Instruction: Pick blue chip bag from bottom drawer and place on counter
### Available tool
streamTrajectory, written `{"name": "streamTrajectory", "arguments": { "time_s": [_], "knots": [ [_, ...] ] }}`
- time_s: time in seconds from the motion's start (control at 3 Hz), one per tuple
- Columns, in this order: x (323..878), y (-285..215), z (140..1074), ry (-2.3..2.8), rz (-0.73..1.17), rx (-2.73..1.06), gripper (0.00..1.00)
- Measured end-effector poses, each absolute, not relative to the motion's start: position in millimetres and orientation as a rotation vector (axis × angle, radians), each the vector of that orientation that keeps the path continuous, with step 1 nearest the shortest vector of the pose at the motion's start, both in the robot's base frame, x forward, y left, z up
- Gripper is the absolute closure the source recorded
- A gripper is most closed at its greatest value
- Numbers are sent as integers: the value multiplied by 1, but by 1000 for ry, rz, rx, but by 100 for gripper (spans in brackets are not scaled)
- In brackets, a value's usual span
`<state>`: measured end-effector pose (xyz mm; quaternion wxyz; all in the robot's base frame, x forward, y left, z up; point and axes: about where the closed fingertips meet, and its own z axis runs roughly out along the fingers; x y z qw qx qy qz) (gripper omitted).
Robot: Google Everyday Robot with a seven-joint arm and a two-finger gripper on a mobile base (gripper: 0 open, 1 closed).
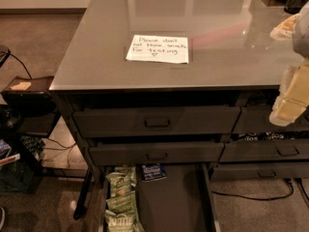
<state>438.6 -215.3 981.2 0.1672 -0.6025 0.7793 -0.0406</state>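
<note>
The blue chip bag [153, 172] lies flat at the back of the open bottom drawer [174, 202], just under the drawer above. The counter [231, 47] is a glossy grey top with a white handwritten note [158, 49] on it. My gripper [291, 105] hangs at the right edge of the view, in front of the counter's front edge and the upper right drawers, well above and to the right of the blue bag. It holds nothing that I can see.
Several green snack bags [120, 197] lie in a row along the bottom drawer's left side. Two shallower handled drawers [157, 122] sit above it, slightly pulled out. A dark crate and cables [19, 168] stand on the floor at the left.
</note>
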Motion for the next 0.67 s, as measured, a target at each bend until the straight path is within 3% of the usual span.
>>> {"name": "streamTrajectory", "arguments": {
  "time_s": [0.67],
  "knots": [
    [438, -213, 966, 2206, -81, -1699, 0]
  ]
}}
